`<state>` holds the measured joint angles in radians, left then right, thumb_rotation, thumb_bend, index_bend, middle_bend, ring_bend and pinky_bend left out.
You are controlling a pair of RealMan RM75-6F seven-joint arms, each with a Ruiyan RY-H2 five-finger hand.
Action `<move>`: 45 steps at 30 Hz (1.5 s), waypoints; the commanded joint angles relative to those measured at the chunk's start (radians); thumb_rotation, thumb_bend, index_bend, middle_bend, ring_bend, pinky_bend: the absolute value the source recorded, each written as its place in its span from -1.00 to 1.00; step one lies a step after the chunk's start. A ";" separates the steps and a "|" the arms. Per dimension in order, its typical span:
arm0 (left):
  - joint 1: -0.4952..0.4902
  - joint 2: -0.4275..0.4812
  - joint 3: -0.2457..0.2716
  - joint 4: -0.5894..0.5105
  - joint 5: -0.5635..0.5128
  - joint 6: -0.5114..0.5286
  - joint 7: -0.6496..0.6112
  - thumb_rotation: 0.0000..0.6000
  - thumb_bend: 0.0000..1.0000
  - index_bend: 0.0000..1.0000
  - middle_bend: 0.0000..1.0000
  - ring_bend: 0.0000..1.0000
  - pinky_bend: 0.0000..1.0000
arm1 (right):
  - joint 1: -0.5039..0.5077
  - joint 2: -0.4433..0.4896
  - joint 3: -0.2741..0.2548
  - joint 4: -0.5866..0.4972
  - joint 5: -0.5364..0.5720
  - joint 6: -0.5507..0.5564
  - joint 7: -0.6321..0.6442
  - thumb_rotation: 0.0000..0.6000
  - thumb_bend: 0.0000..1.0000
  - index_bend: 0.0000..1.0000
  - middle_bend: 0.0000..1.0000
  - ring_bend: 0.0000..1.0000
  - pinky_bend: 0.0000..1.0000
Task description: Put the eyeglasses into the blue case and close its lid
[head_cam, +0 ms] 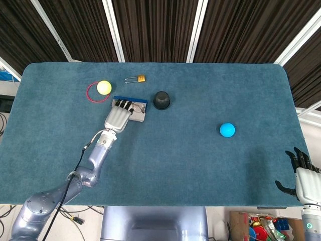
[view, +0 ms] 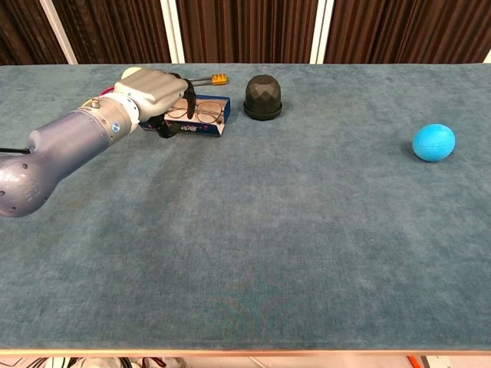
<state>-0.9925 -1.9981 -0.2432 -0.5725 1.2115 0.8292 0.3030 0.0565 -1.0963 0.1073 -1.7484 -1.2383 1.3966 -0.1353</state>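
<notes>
From the head view, the left hand (head_cam: 118,117) lay palm down over the blue case (head_cam: 131,108), fingers (head_cam: 124,105) stretched side by side across the open case and resting on it. The eyeglasses (head_cam: 138,108) sat in the case by its far right end, toward the table's (head_cam: 200,165) far left quarter. The right hand (head_cam: 302,173) hung off the near right corner, fingers apart, holding nothing.

From the chest view, the left hand (view: 156,88) covered the case's (view: 201,126) left part, its thumb curled down at the front wall; the glasses (view: 199,113) lay just beside the fingertips, contact unclear.
</notes>
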 commanded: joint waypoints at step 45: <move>0.170 0.168 0.017 -0.284 -0.006 0.114 0.005 1.00 -0.11 0.25 -0.62 -0.85 -0.73 | 0.002 0.004 0.001 -0.014 0.022 -0.005 -0.014 1.00 -0.44 -0.74 -1.00 -1.00 -0.54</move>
<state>-0.8563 -1.8723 -0.2388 -0.7941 1.2108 0.9231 0.2867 0.0582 -1.0925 0.1086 -1.7627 -1.2166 1.3920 -0.1490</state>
